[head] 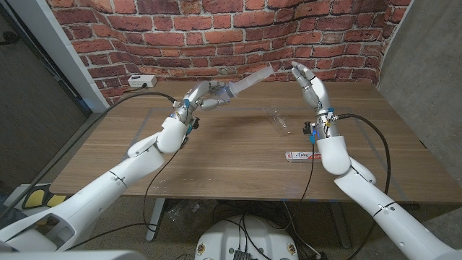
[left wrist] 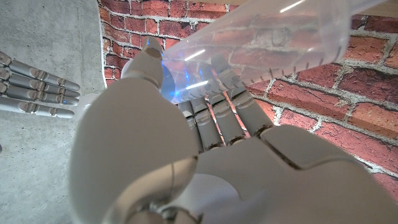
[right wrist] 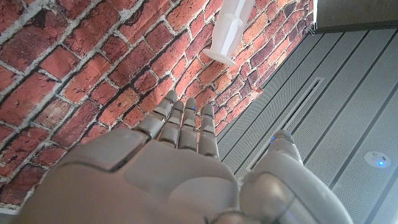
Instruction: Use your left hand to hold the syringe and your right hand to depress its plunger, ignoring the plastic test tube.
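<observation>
Head view: left robot hand [head: 204,95] grips syringe [head: 249,80] (raised); right robot hand [head: 309,83] spread, apart.

I seem to stand in a staged lab or test room: a brick-pattern backdrop [head: 216,29] hangs wrinkled behind my wooden table [head: 238,155], bare concrete wall [head: 426,65] beside it, cables [head: 155,188] trailing underneath.

Syringe [head: 249,81] clear/white; hands pale grey; red brick wall [head: 216,36]; wood-grain table [head: 216,159].
</observation>
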Action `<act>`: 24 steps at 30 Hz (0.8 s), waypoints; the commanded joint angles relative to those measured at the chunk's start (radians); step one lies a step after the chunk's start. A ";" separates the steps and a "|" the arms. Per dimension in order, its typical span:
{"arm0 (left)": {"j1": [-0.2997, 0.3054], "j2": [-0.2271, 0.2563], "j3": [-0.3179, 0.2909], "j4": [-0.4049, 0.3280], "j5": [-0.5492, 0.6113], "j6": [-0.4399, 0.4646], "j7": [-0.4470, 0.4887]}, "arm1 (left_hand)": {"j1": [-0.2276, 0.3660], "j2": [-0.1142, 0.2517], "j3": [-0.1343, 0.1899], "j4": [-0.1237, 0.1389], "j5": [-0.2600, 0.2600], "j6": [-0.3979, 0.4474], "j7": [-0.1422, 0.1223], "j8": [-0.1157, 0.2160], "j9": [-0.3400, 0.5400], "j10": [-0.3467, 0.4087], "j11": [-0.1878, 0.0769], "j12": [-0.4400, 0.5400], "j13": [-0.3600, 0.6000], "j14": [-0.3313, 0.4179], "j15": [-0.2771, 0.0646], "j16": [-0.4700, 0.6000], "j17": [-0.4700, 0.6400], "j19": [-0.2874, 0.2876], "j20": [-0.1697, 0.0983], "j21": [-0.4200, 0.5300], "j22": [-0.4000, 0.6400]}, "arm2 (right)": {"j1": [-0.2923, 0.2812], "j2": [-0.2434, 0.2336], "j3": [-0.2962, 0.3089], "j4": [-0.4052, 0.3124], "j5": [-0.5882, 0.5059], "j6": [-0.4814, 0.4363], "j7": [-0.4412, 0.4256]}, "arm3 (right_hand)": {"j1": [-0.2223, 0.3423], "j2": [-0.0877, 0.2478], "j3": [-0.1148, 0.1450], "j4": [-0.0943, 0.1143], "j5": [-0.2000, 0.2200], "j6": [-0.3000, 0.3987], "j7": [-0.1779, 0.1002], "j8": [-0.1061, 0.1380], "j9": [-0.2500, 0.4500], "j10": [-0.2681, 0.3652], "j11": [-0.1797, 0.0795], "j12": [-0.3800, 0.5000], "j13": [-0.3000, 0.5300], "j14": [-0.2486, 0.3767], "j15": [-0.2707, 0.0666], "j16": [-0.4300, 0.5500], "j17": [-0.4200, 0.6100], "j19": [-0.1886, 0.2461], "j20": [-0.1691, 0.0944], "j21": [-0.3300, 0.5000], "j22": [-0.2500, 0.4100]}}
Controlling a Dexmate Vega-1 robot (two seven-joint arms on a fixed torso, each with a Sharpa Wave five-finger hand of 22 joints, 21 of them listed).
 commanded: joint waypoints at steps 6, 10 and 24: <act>0.005 -0.020 0.005 0.039 -0.010 -0.074 0.025 | 0.071 0.088 0.049 0.048 0.008 0.021 0.021 -0.006 0.002 0.001 0.001 -0.006 0.001 0.009 -0.075 -0.010 0.004 -0.005 0.007 -0.001 0.004 | 0.022 -0.029 -0.013 -0.040 -0.083 -0.073 0.002 | 0.010 0.002 -0.001 -0.004 0.008 -0.007 0.022 -0.009 0.003 0.015 0.015 0.004 0.003 0.013 -0.004 0.004 0.001 0.006 -0.005 0.003 0.004; 0.006 -0.023 0.004 0.042 -0.011 -0.076 0.024 | 0.069 0.088 0.050 0.048 0.008 0.019 0.023 -0.008 0.002 0.000 -0.001 -0.007 0.001 0.008 -0.073 -0.011 0.004 -0.006 0.008 -0.001 0.004 | 0.025 -0.035 -0.020 -0.047 -0.110 -0.081 -0.009 | 0.010 0.002 -0.001 -0.004 0.008 -0.013 0.023 -0.012 0.003 0.019 0.017 0.005 0.003 0.017 0.000 0.006 0.001 0.009 -0.005 0.004 0.004; -0.001 -0.028 0.006 0.038 -0.007 -0.069 0.015 | 0.065 0.086 0.053 0.050 0.007 0.017 0.021 -0.014 0.002 -0.003 0.001 -0.011 0.002 0.005 -0.073 -0.012 0.004 -0.009 0.011 -0.003 0.004 | 0.029 -0.053 -0.033 -0.056 -0.146 -0.081 -0.024 | 0.014 0.008 0.000 -0.005 0.010 -0.028 -0.010 -0.020 0.003 0.040 0.006 0.009 0.004 0.094 -0.012 0.025 0.002 0.069 0.009 0.024 0.004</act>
